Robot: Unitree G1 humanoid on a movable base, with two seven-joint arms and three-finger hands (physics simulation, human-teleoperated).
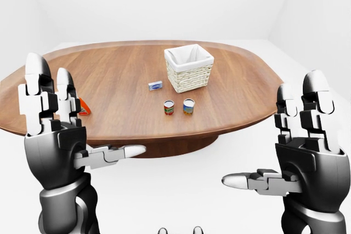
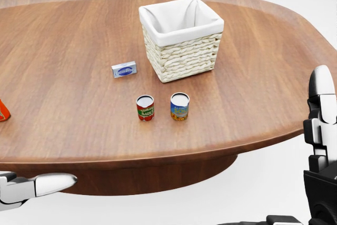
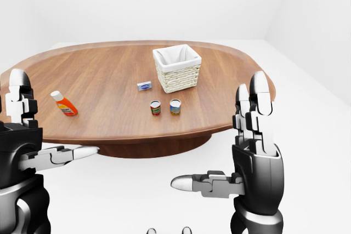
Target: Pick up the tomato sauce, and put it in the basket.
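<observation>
Red-labelled tomato sauce (image 2: 145, 108) stands upright mid-table, just beside the blue can (image 2: 179, 106), well beyond both sets of spread, empty fingers, the left hand looking nearer than the right hand, basket (image 2: 181, 38) farther on.

The left hand (image 1: 60, 135) and right hand (image 1: 307, 157) share one build: a glossy dark grey, nearly black palm block on a rounded wrist cuff of the same colour. Each of the three fingers is made of white and silver segments with black joints between, ending in a smooth, rounded silver tip. The forearms are dark grey and cylindrical.
</observation>
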